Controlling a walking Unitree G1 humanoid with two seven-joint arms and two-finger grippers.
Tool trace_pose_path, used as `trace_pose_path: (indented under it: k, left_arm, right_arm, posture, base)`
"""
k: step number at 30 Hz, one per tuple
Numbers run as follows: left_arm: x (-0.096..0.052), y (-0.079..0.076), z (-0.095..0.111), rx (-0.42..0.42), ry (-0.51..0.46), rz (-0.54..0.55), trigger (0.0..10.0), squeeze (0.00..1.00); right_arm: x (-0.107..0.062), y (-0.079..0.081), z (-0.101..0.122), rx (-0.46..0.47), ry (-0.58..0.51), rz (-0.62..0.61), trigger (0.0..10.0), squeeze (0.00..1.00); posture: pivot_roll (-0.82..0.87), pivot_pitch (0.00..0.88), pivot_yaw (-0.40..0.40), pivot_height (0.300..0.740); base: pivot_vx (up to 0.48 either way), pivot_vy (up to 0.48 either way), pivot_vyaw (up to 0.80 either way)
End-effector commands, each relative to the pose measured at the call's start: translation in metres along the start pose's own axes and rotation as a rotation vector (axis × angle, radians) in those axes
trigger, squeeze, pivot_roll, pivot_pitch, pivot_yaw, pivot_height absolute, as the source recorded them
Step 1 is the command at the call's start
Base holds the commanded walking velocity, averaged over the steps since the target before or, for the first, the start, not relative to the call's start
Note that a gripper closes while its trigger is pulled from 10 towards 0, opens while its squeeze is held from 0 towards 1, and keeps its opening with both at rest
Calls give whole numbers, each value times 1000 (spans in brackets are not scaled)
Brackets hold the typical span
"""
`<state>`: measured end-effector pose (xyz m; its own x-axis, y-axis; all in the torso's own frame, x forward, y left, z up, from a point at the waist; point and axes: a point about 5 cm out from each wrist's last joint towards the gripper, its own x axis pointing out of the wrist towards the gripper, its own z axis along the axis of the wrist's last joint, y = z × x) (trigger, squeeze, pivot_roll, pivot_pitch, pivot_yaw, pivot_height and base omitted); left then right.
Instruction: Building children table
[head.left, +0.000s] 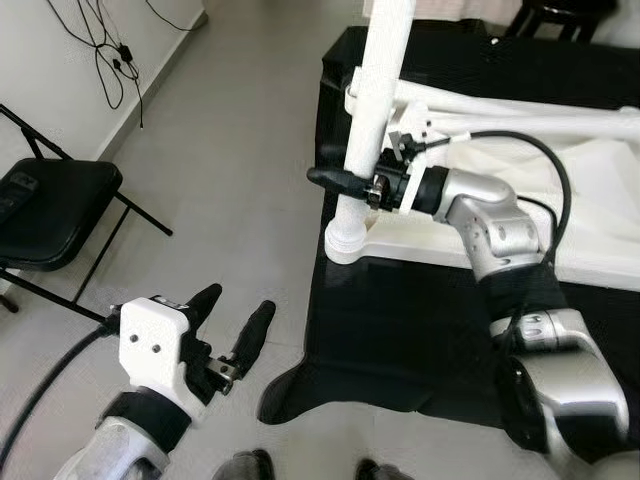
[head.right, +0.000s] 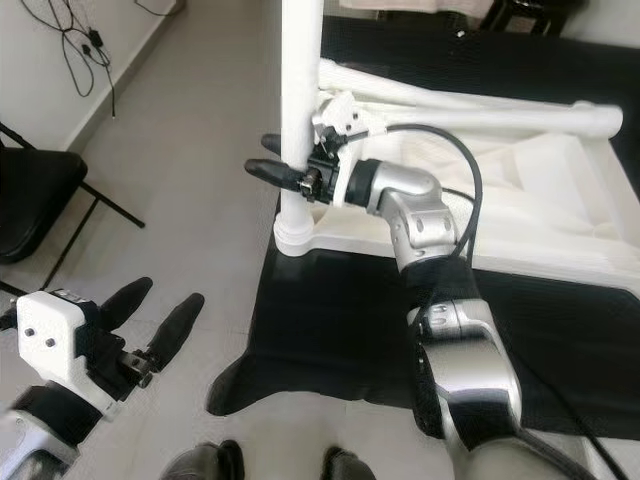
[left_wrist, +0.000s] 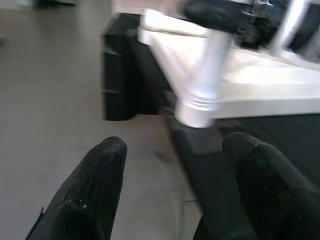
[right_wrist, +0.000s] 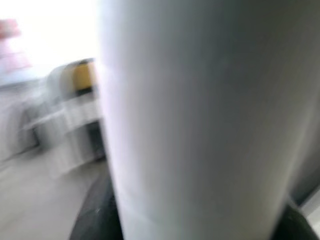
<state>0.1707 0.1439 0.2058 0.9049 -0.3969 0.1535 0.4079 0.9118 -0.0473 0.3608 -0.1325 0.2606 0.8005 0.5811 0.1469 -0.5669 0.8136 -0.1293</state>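
A black folding chair with a padded seat (head.left: 45, 205) stands at the left edge of the frame, on thin black metal legs (head.left: 130, 205). A small dark flat thing lies on its seat near the left edge, too small to tell what it is. Thin black cables (head.left: 105, 50) hang down the pale wall (head.left: 40, 70) in the upper left. The smooth grey floor (head.left: 230, 130) fills the middle and left. A black cloth covers the table top at the right. Two dark shoe tips (head.left: 245, 465) show at the bottom edge. A dark stool's legs (head.left: 560, 15) stand in the upper right corner.
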Motion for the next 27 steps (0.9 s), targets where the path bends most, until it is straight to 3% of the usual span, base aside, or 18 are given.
trace_pose_path:
  k: [1, 2, 3, 5, 6, 9, 10, 13, 14, 16, 17, 19, 20, 22, 24, 27]
  left_arm:
    - [-1, 5, -4, 0, 21, -3, 10000, 0]
    - [-1, 5, -4, 0, 21, -3, 10000, 0]
    - [1, 8, -6, 3, 25, -5, 10000, 0]
    - [4, 10, -8, 10, 32, -16, 10000, 0]
    - [6, 11, -8, 14, 37, -27, 10000, 0]
    - [6, 11, -8, 14, 37, -27, 10000, 0]
    - [6, 11, -9, 16, 41, -33, 10000, 0]
    - [6, 11, -10, 19, 46, -36, 10000, 0]
    - [6, 13, -11, 23, 47, -29, 10000, 0]
    - [6, 13, -11, 23, 47, -29, 10000, 0]
    - [8, 15, -11, 29, 47, -27, 10000, 0]
    - [9, 16, -12, 33, 47, -29, 10000, 0]
    - [10, 17, -12, 34, 49, -32, 10000, 0]
    - [10, 17, -12, 34, 49, -32, 10000, 0]
    - [11, 17, -12, 30, 48, -40, 10000, 0]
    - [12, 18, -12, 28, 46, -44, 10000, 0]
  right_arm:
    - [-53, -18, -41, 71, 187, -422, 0, 0]
    - [-53, -18, -41, 71, 187, -422, 0, 0]
    - [-73, -9, -53, 86, 222, -532, 0, 0]
    - [-76, -6, -54, 69, 213, -538, 0, 0]
    - [-68, -6, -54, 55, 200, -492, 0, 0]
    - [-68, -6, -54, 55, 200, -492, 0, 0]
    - [-60, -9, -52, 32, 182, -489, 0, 0]
    - [-55, -9, -51, 26, 177, -488, 0, 0]
    - [-47, 2, -54, 44, 188, -388, 10000, 0]
    - [-47, 2, -54, 44, 188, -388, 10000, 0]
    - [-40, 14, -56, 57, 195, -275, 10000, 1000]
    - [-34, 21, -54, 68, 178, -201, 10000, 1000]
    - [-22, 20, -42, 57, 86, -99, 10000, 1000]
    - [-22, 20, -42, 57, 86, -99, 10000, 1000]
    - [-10, 18, -17, 53, -59, 122, 10000, 1000]
    - [-8, 19, -8, 56, -76, 211, 10000, 1000]
  posture:
    - [-54, 200, -13, 740]
    - [-54, 200, -13, 740]
    - [-82, 176, 1, 740]
    - [-44, 157, -9, 740]
    - [-39, 152, -10, 740]
    - [-39, 152, -10, 740]
    - [-38, 142, -7, 740]
    - [-32, 141, -11, 740]
    - [-33, 127, -4, 740]
    - [-33, 127, -4, 740]
    - [-33, 121, -3, 740]
    - [-30, 119, 3, 740]
    - [-28, 119, 11, 740]
    - [-28, 119, 11, 740]
    - [-22, 118, 12, 740]
    - [-22, 119, 13, 740]
  base:
    - [0, 0, 0]
    - [0, 0, 0]
    - [0, 0, 0]
    - [0, 0, 0]
    - [0, 0, 0]
    - [0, 0, 0]
    - [0, 0, 0]
    - [0, 0, 0]
    - [0, 0, 0]
    - [0, 0, 0]
    - [0, 0, 0]
    - [0, 0, 0]
    - [0, 0, 0]
    - [0, 0, 0]
    - [0, 0, 0]
    - [0, 0, 0]
